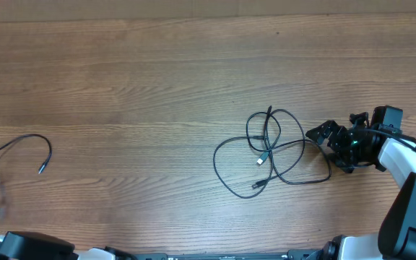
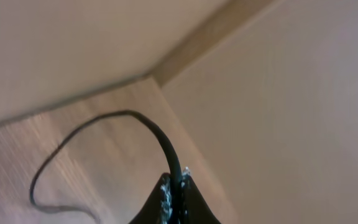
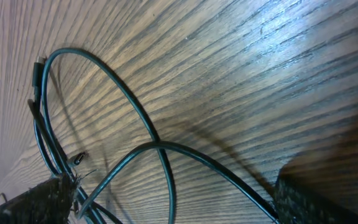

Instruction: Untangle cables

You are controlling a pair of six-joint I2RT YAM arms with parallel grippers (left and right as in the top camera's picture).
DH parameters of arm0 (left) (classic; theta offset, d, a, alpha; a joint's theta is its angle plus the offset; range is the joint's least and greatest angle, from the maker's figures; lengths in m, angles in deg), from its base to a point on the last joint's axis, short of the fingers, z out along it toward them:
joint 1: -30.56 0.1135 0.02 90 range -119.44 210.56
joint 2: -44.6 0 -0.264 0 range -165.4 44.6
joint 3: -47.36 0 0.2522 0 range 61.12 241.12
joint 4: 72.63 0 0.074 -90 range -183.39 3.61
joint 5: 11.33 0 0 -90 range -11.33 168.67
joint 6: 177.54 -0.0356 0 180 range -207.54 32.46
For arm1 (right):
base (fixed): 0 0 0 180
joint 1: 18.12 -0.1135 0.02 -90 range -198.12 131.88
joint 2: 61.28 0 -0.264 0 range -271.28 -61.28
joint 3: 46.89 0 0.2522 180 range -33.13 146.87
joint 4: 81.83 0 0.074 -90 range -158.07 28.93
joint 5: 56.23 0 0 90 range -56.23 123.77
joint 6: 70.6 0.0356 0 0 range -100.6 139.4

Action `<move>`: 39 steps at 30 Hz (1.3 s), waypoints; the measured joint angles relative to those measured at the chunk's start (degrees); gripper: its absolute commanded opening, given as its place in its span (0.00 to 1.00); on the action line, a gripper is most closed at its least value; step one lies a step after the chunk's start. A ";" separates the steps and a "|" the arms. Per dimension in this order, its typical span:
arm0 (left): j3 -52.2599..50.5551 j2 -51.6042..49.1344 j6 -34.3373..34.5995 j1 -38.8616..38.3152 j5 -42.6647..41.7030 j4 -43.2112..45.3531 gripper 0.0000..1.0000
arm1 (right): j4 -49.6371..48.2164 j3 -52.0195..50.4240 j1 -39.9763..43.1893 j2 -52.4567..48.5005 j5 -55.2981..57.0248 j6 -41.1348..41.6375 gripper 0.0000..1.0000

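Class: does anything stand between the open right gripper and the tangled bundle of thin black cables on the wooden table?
Nothing visible does. The right gripper sits open at the right edge of the tangled thin black cables, and strands lie between its fingers in the wrist view.

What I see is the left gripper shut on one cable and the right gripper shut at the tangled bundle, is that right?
Not quite. The right gripper is open, not shut: the right wrist view shows its fingers wide apart at the tangled bundle. The left gripper is indeed shut on one cable.
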State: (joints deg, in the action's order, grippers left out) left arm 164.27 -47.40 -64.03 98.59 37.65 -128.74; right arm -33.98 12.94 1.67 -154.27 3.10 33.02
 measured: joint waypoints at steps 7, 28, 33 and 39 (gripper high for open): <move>0.02 -0.02 -5.81 -12.28 14.97 -9.81 0.04 | 0.07 0.00 0.00 0.00 0.00 -0.02 1.00; 0.02 -6.54 40.94 -20.81 43.52 -28.44 0.17 | -0.04 0.00 0.00 0.00 0.00 0.02 1.00; 0.02 -7.48 48.02 -20.81 43.63 -31.45 0.47 | -0.22 0.00 0.00 0.00 0.00 0.00 1.00; 0.02 -7.50 44.26 -20.81 40.15 -32.83 0.98 | -0.24 0.00 0.00 0.00 0.02 0.02 1.00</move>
State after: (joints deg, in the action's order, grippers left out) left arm 164.29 -54.90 -19.77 77.78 77.80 -161.57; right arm -34.22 12.94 1.67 -154.27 3.12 33.05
